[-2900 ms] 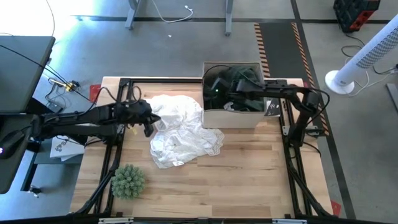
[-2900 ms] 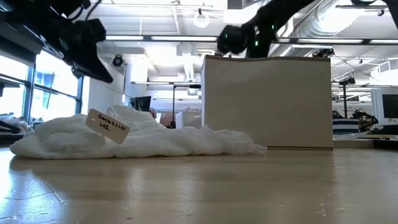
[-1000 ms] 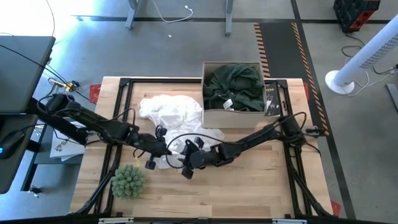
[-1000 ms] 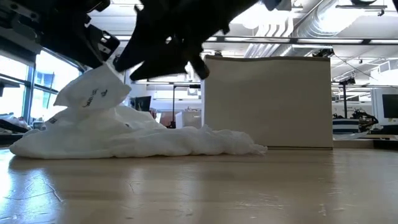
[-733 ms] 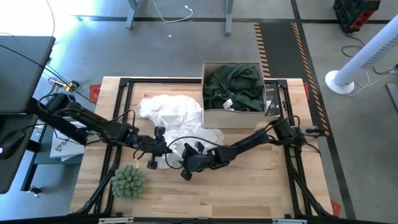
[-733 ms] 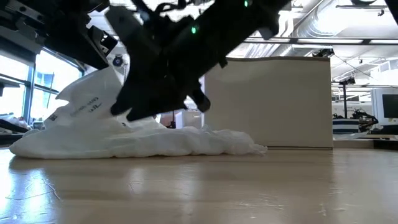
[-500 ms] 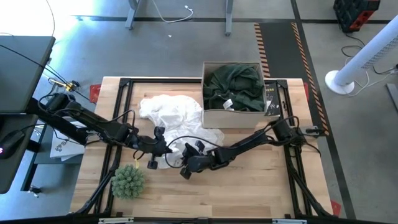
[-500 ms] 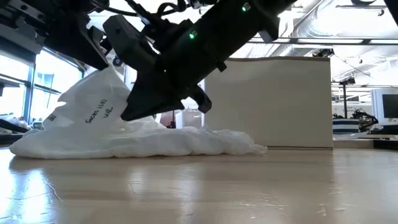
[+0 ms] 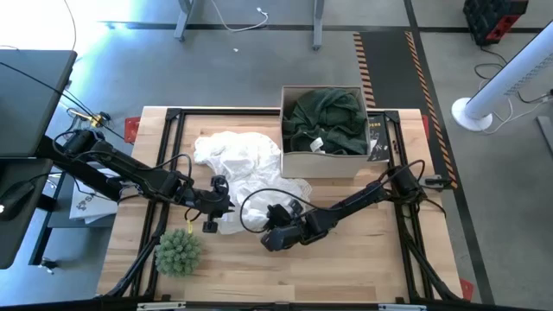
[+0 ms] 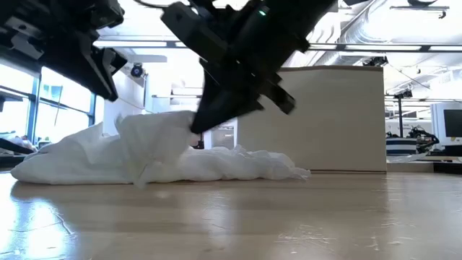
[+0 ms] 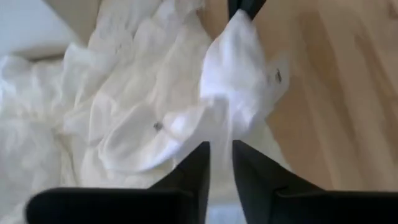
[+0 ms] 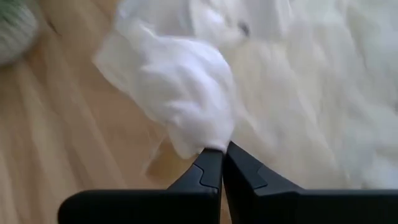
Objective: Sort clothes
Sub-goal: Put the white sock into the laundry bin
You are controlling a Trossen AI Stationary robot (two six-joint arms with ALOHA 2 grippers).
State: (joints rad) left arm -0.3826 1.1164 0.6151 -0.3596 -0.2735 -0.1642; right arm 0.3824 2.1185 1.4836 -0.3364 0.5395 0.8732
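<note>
Since the last second your right end effector [image 9: 270, 238] has pulled back toward the near edge of the table [image 9: 346, 268] and clamped down, and your left end effector [image 9: 210, 216] has been letting go, so the hand-over of the white garment [image 9: 238, 168] looks to be happening right now. Nearest you, the right end effector is pinching a fold of that white garment's near edge; in the right wrist view its fingers [image 12: 210, 171] are pressing flat together with the cloth bunching out just above them, and in the low view the fold is hanging lifted off the wood beneath it. Just beside it, the left end effector is hovering at the garment's left near edge with its fingers [image 11: 198, 168] standing slightly apart; nothing is showing between them, so you are reading it as released, though it is sitting very near the fabric. The spiky green ball [image 9: 178, 250] is resting by the near left corner, apart from the cloth. Farther back, most of the white garment is lying heaped on the table against the cardboard box [image 9: 321, 161]. Farthest, the dark green garment [image 9: 327, 119] is already lying in the box, so that part is looking done; the white one is still waiting to be sorted, and no other clothes are showing.
</note>
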